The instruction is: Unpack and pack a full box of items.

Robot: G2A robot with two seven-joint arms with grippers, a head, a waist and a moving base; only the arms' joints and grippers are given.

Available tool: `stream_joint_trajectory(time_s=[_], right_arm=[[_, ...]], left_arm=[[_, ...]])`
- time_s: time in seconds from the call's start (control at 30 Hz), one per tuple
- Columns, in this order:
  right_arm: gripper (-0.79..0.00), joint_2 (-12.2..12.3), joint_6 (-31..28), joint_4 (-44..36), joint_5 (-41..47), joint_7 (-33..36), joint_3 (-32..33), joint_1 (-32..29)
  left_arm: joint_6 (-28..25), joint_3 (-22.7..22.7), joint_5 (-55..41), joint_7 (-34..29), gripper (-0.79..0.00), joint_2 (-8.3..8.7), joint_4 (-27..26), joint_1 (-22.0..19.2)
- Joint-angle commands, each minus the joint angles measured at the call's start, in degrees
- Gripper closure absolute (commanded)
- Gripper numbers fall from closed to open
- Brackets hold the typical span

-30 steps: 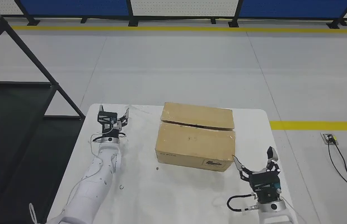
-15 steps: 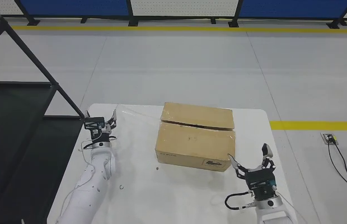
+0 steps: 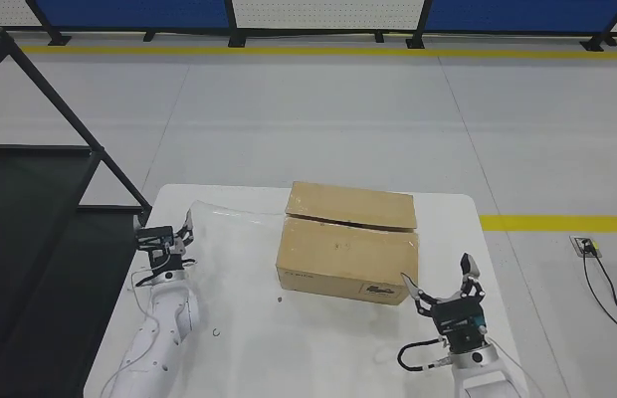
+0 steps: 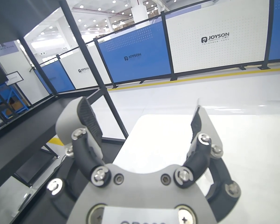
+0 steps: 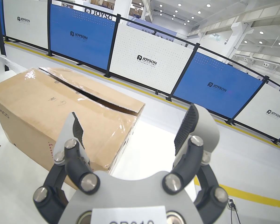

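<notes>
the cardboard box (image 3: 348,244) sits closed at the centre of the top view on the white table (image 3: 249,328). the left end effector (image 3: 164,225) hovers at the table's left edge, spread wide and empty. the right end effector (image 3: 440,279), lower right near the box's corner, is likewise spread wide and empty.

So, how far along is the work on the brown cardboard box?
Only the sealing tape has been pulled loose so far: the brown cardboard box sits on the white table with its top flaps folded down and a narrow gap between them. Nothing is in hand: the left gripper is open near the table's far left corner, and the right gripper is open close to the box's near corner, gripping nothing. Left to do: opening the flaps, unpacking, repacking.
</notes>
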Motion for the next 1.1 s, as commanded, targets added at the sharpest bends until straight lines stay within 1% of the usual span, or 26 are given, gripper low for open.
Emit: stream_joint_trajectory(time_s=[0.0, 0.2, 0.47, 0.83, 1.07], right_arm=[[-0.785, 0.0, 0.1, 0.1, 0.1, -0.1, -0.1, 0.1], [-0.785, 0.0, -0.4, 0.0, -0.4, 0.3, -0.6, 0.7], [-0.785, 0.1, -1.2, 0.2, -1.4, 1.1, -1.8, 2.2], [-0.785, 0.1, -2.1, 0.5, -2.1, 1.9, -2.8, 3.7], [-0.785, 0.2, -2.2, 0.3, -2.2, 2.2, -2.8, 3.8]], left_arm=[[0.3, -0.7, -0.2, -1.0, -0.785, 0.13, -1.8, 1.8], [1.4, -2.8, -0.7, -2.9, -0.785, 0.4, -6.4, 6.0], [2.9, -5.2, -1.3, -5.3, -0.785, 0.51, -9.6, 9.1], [3.1, -7.3, -1.2, -8.6, -0.785, 0.52, -10.4, 11.2], [2.2, -7.2, 0.0, -8.5, -0.785, 0.33, -9.3, 12.1]])
